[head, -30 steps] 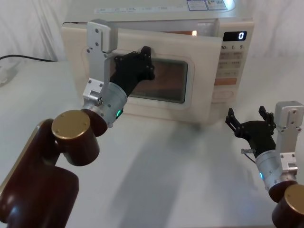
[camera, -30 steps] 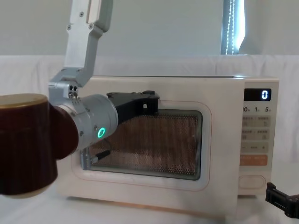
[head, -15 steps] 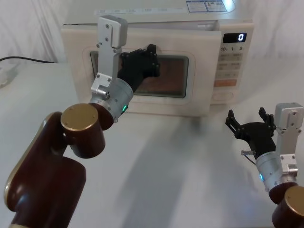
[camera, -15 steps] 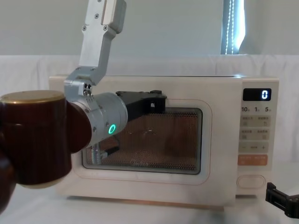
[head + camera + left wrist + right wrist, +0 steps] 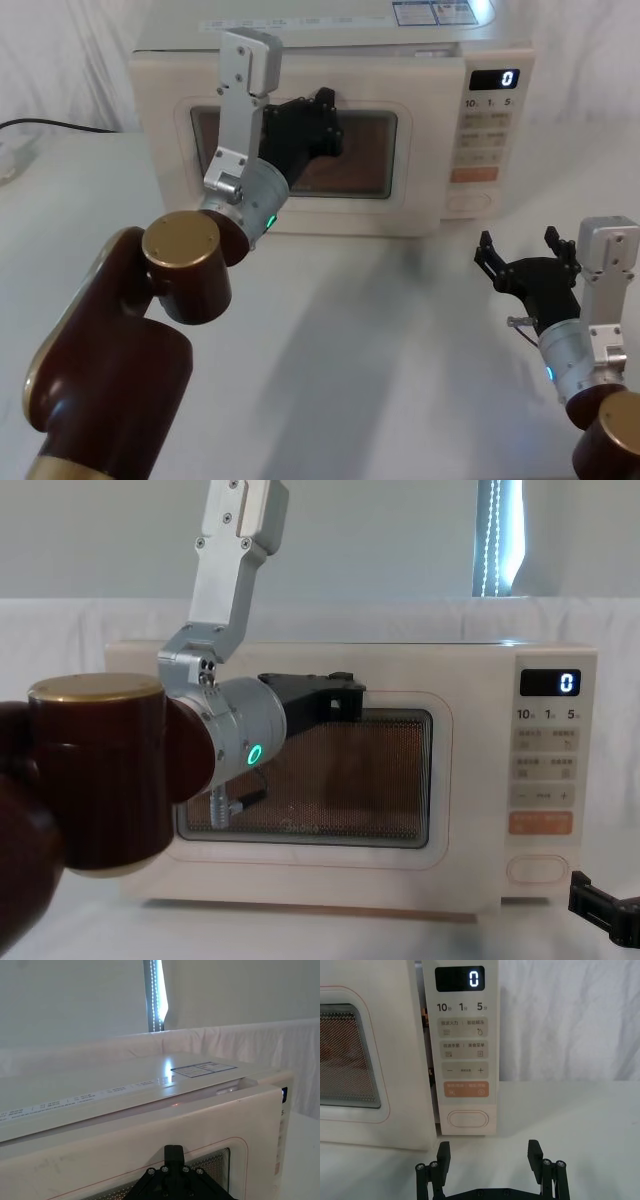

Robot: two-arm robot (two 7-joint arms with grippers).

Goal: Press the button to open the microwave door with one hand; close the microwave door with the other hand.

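Head view: the left gripper (image 5: 318,118) is pressed against the upper frame of the microwave door (image 5: 300,160), over its dark window; whether its fingers are apart cannot be told. The door stands slightly ajar on the cream microwave (image 5: 330,60), its long axis horizontal, facing the robot. The right gripper (image 5: 527,258) hovers over the white table (image 5: 380,340), out in front of the control panel (image 5: 484,130), fingers spread wide and holding nothing.

Left wrist view: the left gripper's black body (image 5: 173,1172) sits on the door's smooth cream top edge, above the perforated mesh of the window (image 5: 210,1162).

Right wrist view: the pill-shaped button (image 5: 467,1120), smooth cream with a raised rim, lies horizontally at the bottom of the control panel, under the orange key (image 5: 465,1090). The right gripper's two fingers (image 5: 443,1156) stand wide apart in front of it, not touching it.

Chest view: the door's rounded-rectangle window (image 5: 390,780) shows fine mesh, with the left gripper at its upper edge.
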